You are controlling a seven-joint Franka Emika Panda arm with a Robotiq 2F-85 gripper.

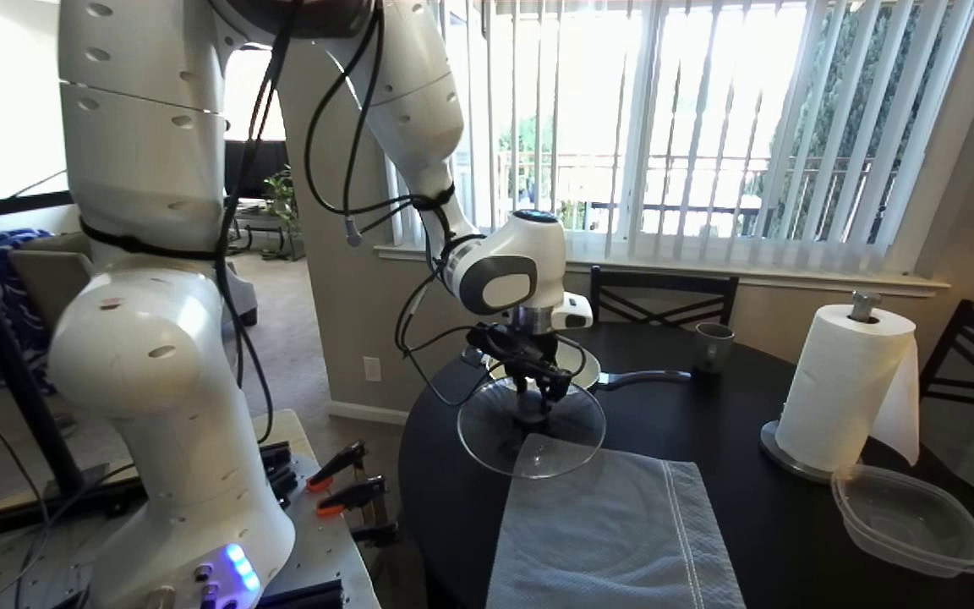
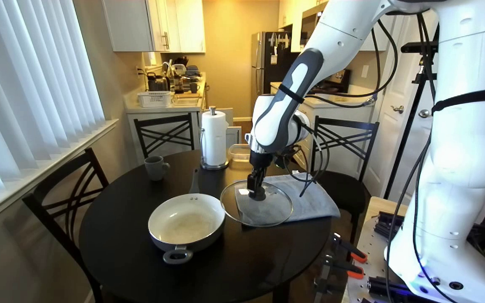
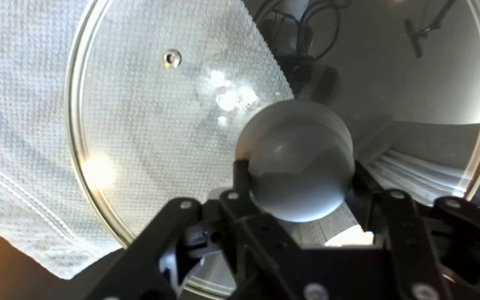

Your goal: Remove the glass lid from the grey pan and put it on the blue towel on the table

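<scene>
Two fingers point(image 3: 241, 179) of the gripper point(image 3: 301, 173) pinched the knob point(image 3: 298, 187) of the glass lid point(image 2: 274, 210), one on each flank, so the lid was in our grasp. Around that grip, the wrist view showed us part of the lid over the blue towel point(image 1: 605, 541) and the rest over the dark table point(image 2: 255, 261). The towel ran out toward the edge opposite the window point(image 1: 588, 110). In both exterior views the lid overlapped the grey pan point(image 2: 185, 225) to the eye, the pan standing uncovered on the window side; how far above the towel the lid hung we could not tell.

The step in hand, as we judged it, was the set-down. Done well, it called for us to bring the lid farther toward the edge opposite the window, until the towel lay beneath the whole rim point(image 3: 72, 104), and to stop short of where the table ended. We wanted the lid level and the descent slow, since a rounded knob could let it tip between the fingers. The fingers, in our view, had best part only once the rim rested all round, then go straight up.

Nearer the table's edge stood the paper towel roll point(image 1: 842, 389) and the plastic container point(image 1: 901, 550), well apart from that path.
</scene>
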